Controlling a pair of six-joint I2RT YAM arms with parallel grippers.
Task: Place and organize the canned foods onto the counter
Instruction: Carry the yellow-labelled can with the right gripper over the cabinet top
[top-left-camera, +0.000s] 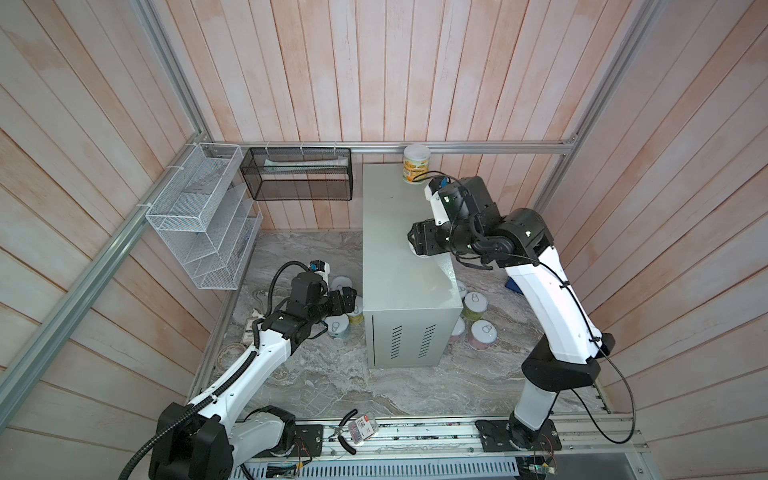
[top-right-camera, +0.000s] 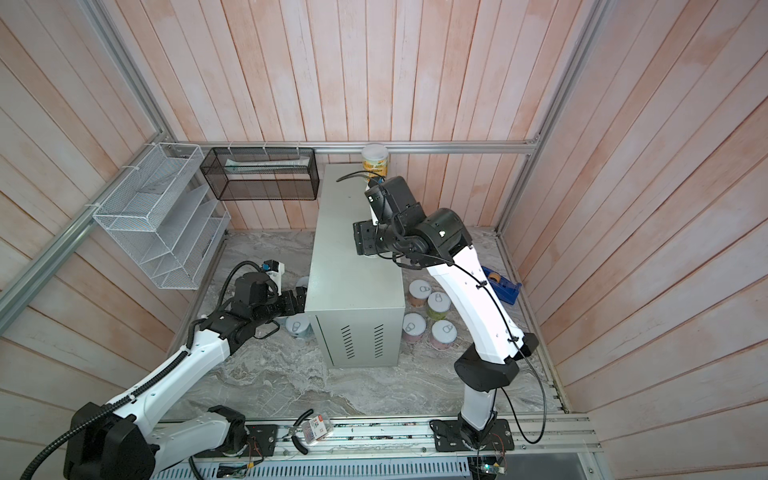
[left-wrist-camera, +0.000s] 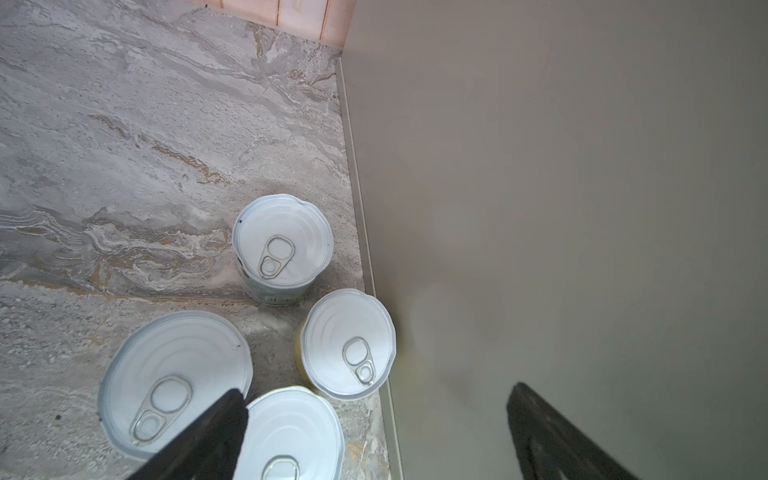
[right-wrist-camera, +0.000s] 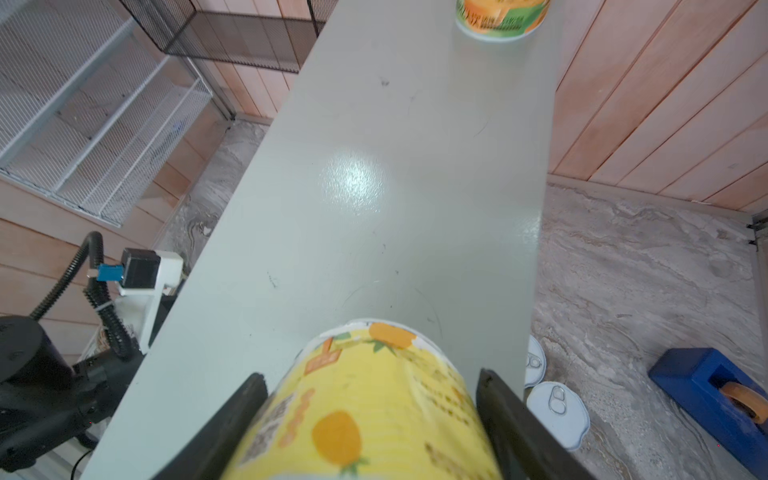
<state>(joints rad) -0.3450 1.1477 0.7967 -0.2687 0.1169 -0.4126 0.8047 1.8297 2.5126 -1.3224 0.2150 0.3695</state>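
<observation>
Jaws of your right gripper (right-wrist-camera: 370, 376) pinch the yellow can (right-wrist-camera: 365, 419) by its sides over the desk (right-wrist-camera: 374, 187), so it can land upright, likely in line with the orange can (right-wrist-camera: 498, 20) at the far end. Your left gripper (left-wrist-camera: 376, 392) hangs spread above the floor cans (left-wrist-camera: 282, 245).

1. I see a white wire rack (top-left-camera: 199, 216) with stepped shelves, tied to the left frame rail.
2. A black mesh basket (top-left-camera: 299, 174) hangs from the back aluminium rail (top-left-camera: 498, 146), just beside the rack. A pale flat packet (top-left-camera: 297, 164) lies inside; I cannot read it.
3. A grey marble-patterned surface (top-left-camera: 332, 382) forms the floor.
4. A blue tape dispenser (top-right-camera: 500, 286) sits on the marble near the right wall, holding a brown roll (right-wrist-camera: 744, 401).
5. Black-handled pliers (top-left-camera: 348, 417) and a small clear box (top-left-camera: 365, 428) with a red label lie together on the front track (top-left-camera: 415, 436).
6. Pinkish wood-plank walls (top-left-camera: 374, 70) close three sides.
</observation>
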